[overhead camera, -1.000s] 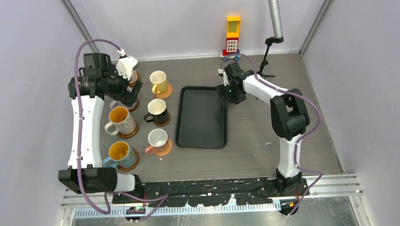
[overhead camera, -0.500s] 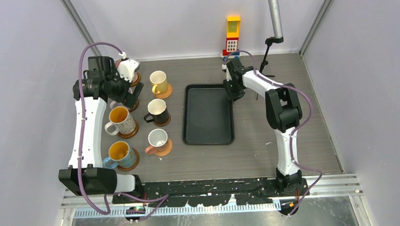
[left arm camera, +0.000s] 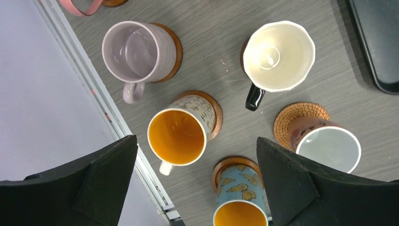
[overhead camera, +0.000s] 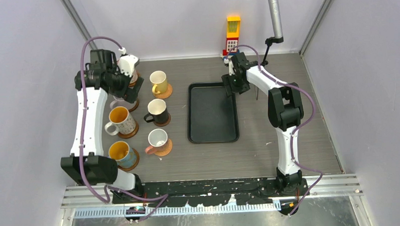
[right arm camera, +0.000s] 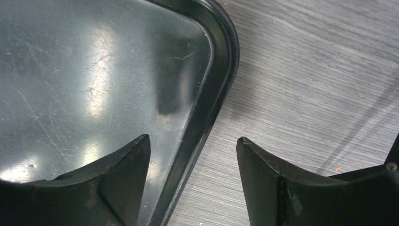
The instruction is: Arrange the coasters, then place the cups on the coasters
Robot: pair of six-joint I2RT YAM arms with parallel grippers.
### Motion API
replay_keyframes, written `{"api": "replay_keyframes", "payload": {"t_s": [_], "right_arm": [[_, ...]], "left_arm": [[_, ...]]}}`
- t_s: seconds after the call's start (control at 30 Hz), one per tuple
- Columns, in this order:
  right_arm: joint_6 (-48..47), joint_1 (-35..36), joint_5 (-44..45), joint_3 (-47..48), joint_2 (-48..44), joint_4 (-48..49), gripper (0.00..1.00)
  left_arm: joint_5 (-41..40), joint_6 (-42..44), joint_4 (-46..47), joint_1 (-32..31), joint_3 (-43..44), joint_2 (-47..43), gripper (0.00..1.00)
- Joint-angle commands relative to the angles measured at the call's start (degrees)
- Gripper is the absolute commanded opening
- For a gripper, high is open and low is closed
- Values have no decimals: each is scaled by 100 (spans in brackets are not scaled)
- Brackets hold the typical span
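No readable text — none anywhere

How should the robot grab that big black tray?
Grip the black tray by its raised rim on the right edge. Come down from above, with one jaw inside and one outside. The tray lies flat, so only that thin upturned lip gives a hold. The right gripper hangs there with open jaws astride it.
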Motion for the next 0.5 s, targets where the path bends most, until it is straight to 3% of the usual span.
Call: {"api": "replay_keyframes", "payload": {"t_s": [0.0,0.3,0.47], "right_arm": [[-46,14,-315,369,-472,-49,75],[-203,3,-1243,416,-1700,-185,81],[-351,5,-1390,-78,-2568,-209,81]], "left_arm": [[-224,-552,-566,-26,801,646,100],[-262,-1494,-1063,-27,2677,1986,100],[163,-1884,-795,-37,2872,2283,100]]}}
